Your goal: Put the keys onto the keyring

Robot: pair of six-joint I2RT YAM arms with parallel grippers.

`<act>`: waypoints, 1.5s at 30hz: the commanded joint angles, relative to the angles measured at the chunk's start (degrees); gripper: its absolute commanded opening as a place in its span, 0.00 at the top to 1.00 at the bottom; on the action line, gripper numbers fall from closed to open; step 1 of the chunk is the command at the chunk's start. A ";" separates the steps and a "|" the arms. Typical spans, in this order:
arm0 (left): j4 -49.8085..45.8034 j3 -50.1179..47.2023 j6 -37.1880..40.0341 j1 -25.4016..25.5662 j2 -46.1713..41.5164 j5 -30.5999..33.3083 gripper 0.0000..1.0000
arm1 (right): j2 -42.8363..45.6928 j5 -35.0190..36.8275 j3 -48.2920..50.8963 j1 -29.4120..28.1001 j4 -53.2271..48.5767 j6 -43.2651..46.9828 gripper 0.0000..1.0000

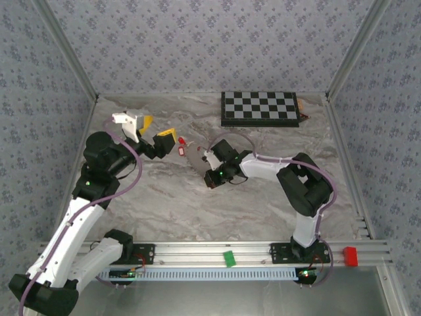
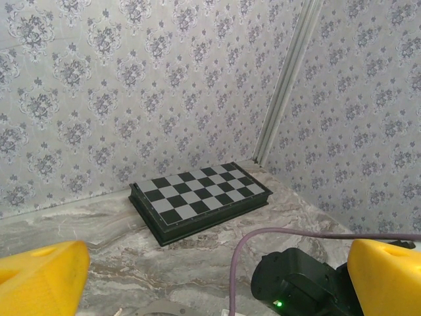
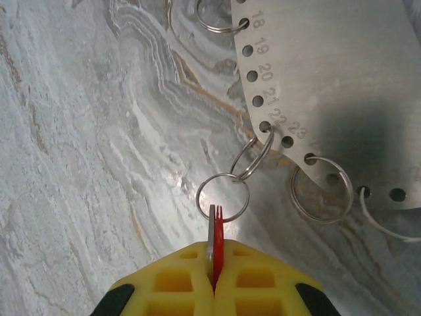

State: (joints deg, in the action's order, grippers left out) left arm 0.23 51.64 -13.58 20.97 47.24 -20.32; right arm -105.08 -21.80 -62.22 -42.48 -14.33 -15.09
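My right gripper (image 3: 212, 255) has its yellow fingers shut on a key (image 3: 214, 227). The key stands on edge, red head and silver blade pressed flat together. Its tip meets the near rim of the keyring (image 3: 222, 196), a thin silver ring. I cannot tell whether it is threaded. That ring links to a second ring (image 3: 254, 155) hooked through a hole of a numbered metal plate (image 3: 329, 72). Two more red keys (image 1: 181, 146) lie on the marble beside my left gripper (image 1: 156, 130). That gripper (image 2: 214, 289) is open with nothing between its yellow fingers (image 2: 39, 276).
A chessboard (image 1: 260, 108) lies at the back right of the table. Other rings (image 3: 322, 187) hang from the plate's holes. The right arm's black wrist and purple cable (image 2: 240, 263) sit just ahead of the left gripper. A green block (image 1: 229, 258) and a red block (image 1: 350, 255) rest on the front rail.
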 commanded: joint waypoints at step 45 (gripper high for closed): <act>-11.38 -0.73 -3.63 -1.55 6.22 22.99 0.00 | 33.62 25.25 10.28 7.17 -9.14 -4.39 0.56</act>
State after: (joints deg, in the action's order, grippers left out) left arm -5.80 50.09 -14.79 20.58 52.16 -7.70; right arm -75.90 -4.34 -53.82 -37.87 -22.65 -21.12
